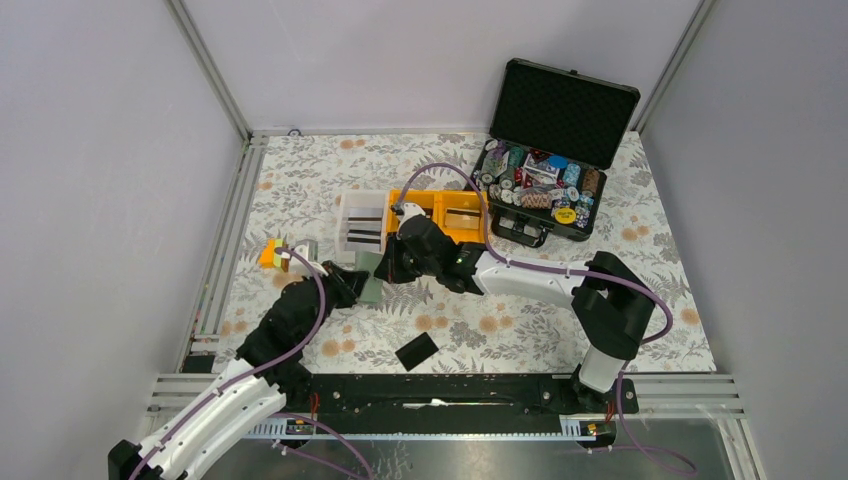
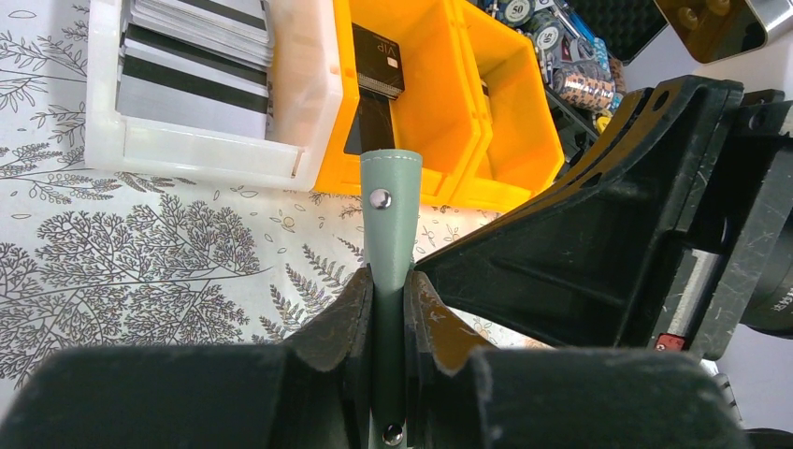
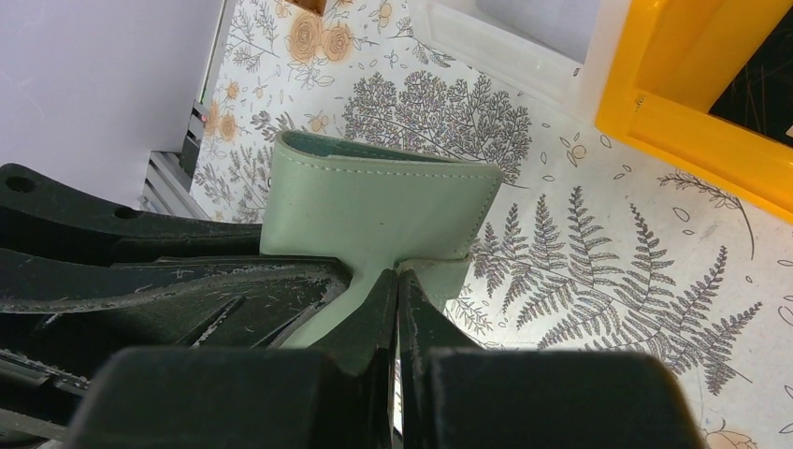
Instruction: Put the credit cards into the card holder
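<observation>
The sage-green card holder (image 1: 371, 281) is held up between both grippers in mid-table. My left gripper (image 2: 390, 281) is shut on its snap-button tab (image 2: 390, 210), seen edge-on. My right gripper (image 3: 397, 278) is shut on a thin edge of the holder's cover (image 3: 374, 201), which bulges slightly apart at the top. One black credit card (image 1: 416, 351) lies flat on the cloth near the front. More credit cards, silvery with dark stripes (image 2: 192, 61), are stacked in the white bin (image 2: 309, 94). A black card (image 2: 377, 61) leans in the yellow bin (image 2: 439, 112).
A black foam-lined case (image 1: 545, 190) with poker chips stands open at the back right. A small orange-and-green block (image 1: 270, 253) lies left of the left gripper. The white bin (image 1: 362, 225) and yellow bins (image 1: 445, 215) sit just behind the grippers. Metal rails run along the left and front edges.
</observation>
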`<state>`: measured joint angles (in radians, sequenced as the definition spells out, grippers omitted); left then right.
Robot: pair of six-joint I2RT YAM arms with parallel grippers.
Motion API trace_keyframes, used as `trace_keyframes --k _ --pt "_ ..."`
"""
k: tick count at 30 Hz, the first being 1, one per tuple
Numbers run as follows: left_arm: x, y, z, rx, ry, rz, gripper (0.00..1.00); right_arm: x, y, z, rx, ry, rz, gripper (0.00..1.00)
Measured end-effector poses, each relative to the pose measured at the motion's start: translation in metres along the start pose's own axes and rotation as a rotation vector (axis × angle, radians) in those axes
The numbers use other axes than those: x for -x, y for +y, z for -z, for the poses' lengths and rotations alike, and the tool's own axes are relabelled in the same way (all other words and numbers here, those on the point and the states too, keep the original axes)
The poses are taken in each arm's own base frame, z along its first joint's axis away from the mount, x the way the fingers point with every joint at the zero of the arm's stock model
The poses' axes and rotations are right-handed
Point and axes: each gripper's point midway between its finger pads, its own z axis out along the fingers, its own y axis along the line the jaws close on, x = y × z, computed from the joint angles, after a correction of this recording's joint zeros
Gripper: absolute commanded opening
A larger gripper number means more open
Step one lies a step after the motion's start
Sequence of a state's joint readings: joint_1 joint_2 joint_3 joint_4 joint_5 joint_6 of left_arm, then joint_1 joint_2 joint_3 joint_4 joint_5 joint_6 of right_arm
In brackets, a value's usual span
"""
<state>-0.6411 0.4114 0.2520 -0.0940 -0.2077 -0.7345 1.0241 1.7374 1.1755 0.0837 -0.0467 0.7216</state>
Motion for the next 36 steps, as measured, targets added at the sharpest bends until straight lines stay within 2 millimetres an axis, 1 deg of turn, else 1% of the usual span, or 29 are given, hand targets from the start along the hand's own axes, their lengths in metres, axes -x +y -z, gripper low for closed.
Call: trace_keyframes --k 16,27,36 --pt "0.003 -0.001 0.002 -0.022 -0.023 -0.006 0.00 0.001 0.003 0.000 0.015 0.000 -0.005 0.00" --pt "0.006 -0.004 0.005 -0.053 -0.035 -0.073 0.00 0.002 0.011 0.003 0.038 0.018 -0.005 0.00" --pt "0.003 -0.005 0.003 -0.070 -0.036 -0.082 0.00 0.002 0.007 0.002 0.050 0.056 -0.029 0.00"
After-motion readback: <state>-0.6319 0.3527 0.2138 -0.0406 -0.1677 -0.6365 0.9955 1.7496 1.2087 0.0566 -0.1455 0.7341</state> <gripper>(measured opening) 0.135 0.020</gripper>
